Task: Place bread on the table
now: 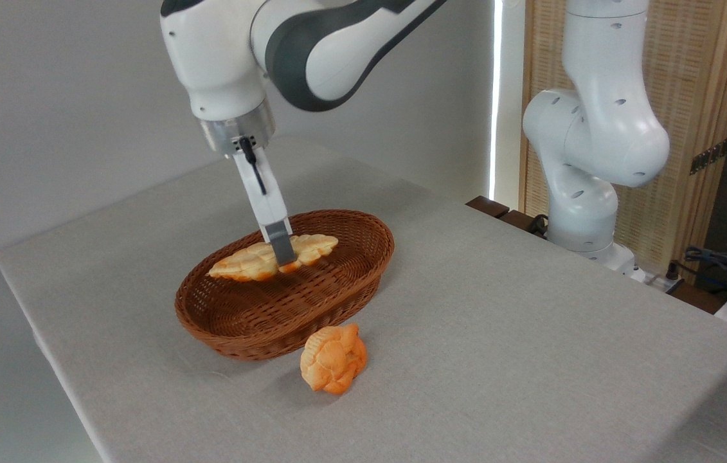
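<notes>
Nearest the camera, a small round orange knotted bun (333, 358) sat on the table (530, 334), whose light grey fabric cover ran from the front edge back toward the wall. The bun lay just in front of a brown oval wicker basket (312, 308), close to its near wall but whether it touched could not be told. Above the basket's hollow the bread (247, 263), a long, flat, leaf-shaped pale golden pastry with a bumpy braided top and pointed ends, hung roughly level at about rim height, its left tip reaching toward the left rim and its right end pointing to the back of the basket. The gripper (284, 254) came down on the bread near its middle; only 1 grey fingertip (282, 247) showed plainly in front of the pastry, the other being hidden behind it, and the pincer appeared to be pinching the bread across its width. A slim white finger with a black cable led up from there to a silver flange and the white and dark grey arm (312, 51) of the Panda. Farther back on the right, the arm's white base column (585, 193) stood at the table's far edge, before a slatted wooden screen (691, 96), with cables (723, 263) lying beside it. No brand, label or writing could be read anywhere.
</notes>
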You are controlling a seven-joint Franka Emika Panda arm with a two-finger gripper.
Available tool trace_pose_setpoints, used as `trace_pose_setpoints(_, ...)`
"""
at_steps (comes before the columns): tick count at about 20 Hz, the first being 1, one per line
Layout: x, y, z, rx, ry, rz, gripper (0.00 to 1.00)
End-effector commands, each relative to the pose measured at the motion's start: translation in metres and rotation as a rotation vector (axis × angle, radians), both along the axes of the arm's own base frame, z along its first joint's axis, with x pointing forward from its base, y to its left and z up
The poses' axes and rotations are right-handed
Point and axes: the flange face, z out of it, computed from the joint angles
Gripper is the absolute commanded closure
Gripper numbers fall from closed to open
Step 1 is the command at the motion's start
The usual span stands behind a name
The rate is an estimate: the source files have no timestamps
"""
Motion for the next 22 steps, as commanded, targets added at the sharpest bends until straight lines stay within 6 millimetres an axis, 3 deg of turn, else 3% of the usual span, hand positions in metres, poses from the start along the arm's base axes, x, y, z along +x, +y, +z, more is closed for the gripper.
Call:
trace_pose_setpoints(1, -0.001, 0.037, 0.025, -0.021, -0.014, 0.052, 0.65)
trace_pose_setpoints(3, 0.004, 0.067, 0.026, -0.017, -0.016, 0.108, 0.64)
trace_pose_setpoints(6, 0.008, 0.130, 0.033, -0.028, -0.037, 0.217, 0.61)
trace_pose_setpoints(11, 0.006, 0.196, 0.033, -0.013, -0.043, 0.326, 0.57)
trace_pose_setpoints(12, 0.006, 0.206, 0.032, -0.014, -0.043, 0.345, 0.55)
trace_pose_setpoints(13, 0.007, 0.211, 0.027, 0.006, -0.038, 0.346, 0.46)
trace_pose_setpoints(16, 0.006, 0.230, 0.019, 0.069, -0.028, 0.354, 0.03)
trace_pose_setpoints(18, 0.004, 0.247, 0.018, 0.076, -0.025, 0.381, 0.00)
trace_pose_setpoints(22, 0.004, 0.248, 0.018, 0.077, -0.025, 0.384, 0.00)
